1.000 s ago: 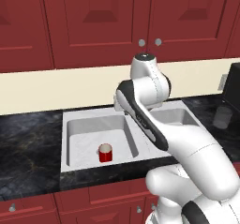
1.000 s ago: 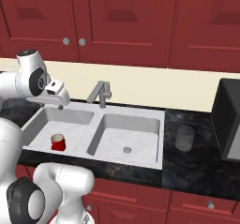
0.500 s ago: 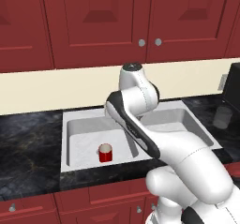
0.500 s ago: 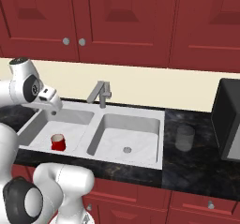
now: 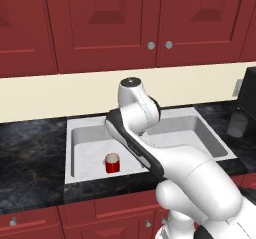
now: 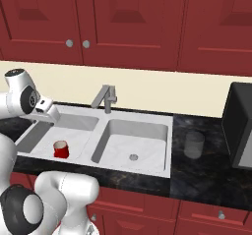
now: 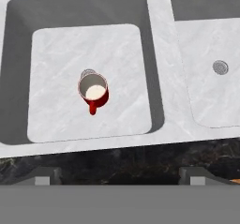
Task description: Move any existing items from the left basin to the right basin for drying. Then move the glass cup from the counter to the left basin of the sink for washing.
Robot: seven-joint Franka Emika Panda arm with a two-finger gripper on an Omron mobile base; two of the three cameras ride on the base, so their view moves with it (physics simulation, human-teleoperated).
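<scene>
Hand view: red cup [image 7: 93,93] upright in the left basin [image 7: 56,54], beside its drain; gripper [image 7: 120,175] spread wide, empty. Right base view adds the glass cup [image 6: 194,144] on the counter [image 6: 206,175]. The arm has swung leftward since earlier.

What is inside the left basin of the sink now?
One red cup stands upright in the left basin, its pale inside empty. It partly covers the drain behind it.
</scene>
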